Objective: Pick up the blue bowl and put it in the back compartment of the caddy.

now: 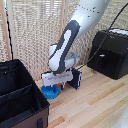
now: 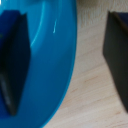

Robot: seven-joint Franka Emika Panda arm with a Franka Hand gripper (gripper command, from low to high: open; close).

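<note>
Wrist view shows the fingers (image 2: 65, 60) apart, one over the blue bowl (image 2: 47, 65), the other outside its rim; the caddy (image 1: 20, 95) sits just beside on the wooden surface (image 1: 95, 100).

Arm bent low, wrist down; end effector (image 2: 64, 65) jaws spread, seemingly gripping nothing.

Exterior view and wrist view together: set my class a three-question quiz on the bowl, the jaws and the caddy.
1. True or false: the blue bowl already sits inside the caddy.
2. In the wrist view, the bowl's rim lies: A) between the jaws, B) clear of both.
3. Fill in: the bowl rests on the wooden ____.

Key: 1 false. 2 A. 3 table.
</note>
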